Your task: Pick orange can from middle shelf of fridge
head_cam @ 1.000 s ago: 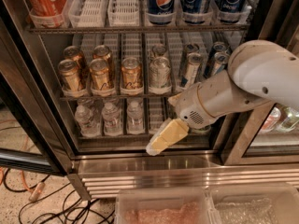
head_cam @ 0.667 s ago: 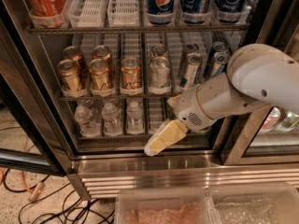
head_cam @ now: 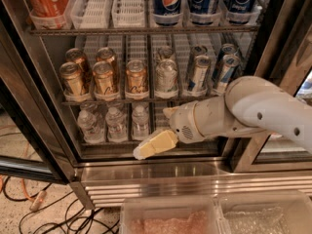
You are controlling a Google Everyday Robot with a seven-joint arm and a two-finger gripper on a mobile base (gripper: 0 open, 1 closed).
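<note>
Several copper-orange cans stand in the left lanes of the middle shelf [head_cam: 146, 100] of the fridge [head_cam: 29, 87]; the front three are at the left [head_cam: 73, 80], middle [head_cam: 105, 78] and right [head_cam: 136, 77]. My gripper [head_cam: 154, 133] is open and empty. It hangs in front of the bottom shelf, below and a little right of the orange cans, with one cream finger [head_cam: 155, 144] pointing down-left. It touches no can. The white arm [head_cam: 263, 106] reaches in from the right.
A silver-white can [head_cam: 166, 77] and slim blue-and-silver cans [head_cam: 197, 73] stand right of the orange ones. Small water bottles [head_cam: 116, 125] stand in the left lanes of the lower rack. Pepsi cans [head_cam: 170, 1] and white trays [head_cam: 95, 6] are above. Clear bins [head_cam: 170, 213] and floor cables [head_cam: 44, 213] lie below.
The arm and gripper have shifted left along the front of the bottom shelf. The cans have not moved.
</note>
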